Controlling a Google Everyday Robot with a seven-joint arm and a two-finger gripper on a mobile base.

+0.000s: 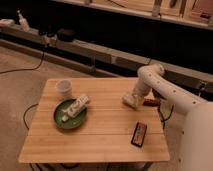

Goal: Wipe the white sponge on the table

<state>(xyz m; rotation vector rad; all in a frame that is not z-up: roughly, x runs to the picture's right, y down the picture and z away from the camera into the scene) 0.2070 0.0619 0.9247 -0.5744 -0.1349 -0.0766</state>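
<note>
Reaching down from the right of the frame, the white arm (165, 87) bends at a rounded elbow near the upper right and brings its hand (131, 99) to the right part of the surface (100, 137), a little below the frame's middle height. The hand sits on the sponge (129, 102), a small off-white pad lying flat on the wood near the right edge of the surface; whether it is clenched on the pad or only pressing on it, I cannot tell.

Just right of the sponge, partly under the arm, lies a small reddish-brown thing (151, 102) at the edge of the surface. Lower right, well apart from the sponge, a dark flat packet (139, 134) lies at a slant on the planks.

On the left half, a green plate (70, 114) carries a white bottle-like item (78, 105) lying tilted across its upper right rim. Just above the plate stands a white cup (63, 88), upright, near the upper left corner of the surface.

Behind the surface a long low ledge (100, 52) runs across the upper part of the frame, with a dark box (65, 34) on it at upper left. A black cable (25, 67) trails over the floor at left.
</note>
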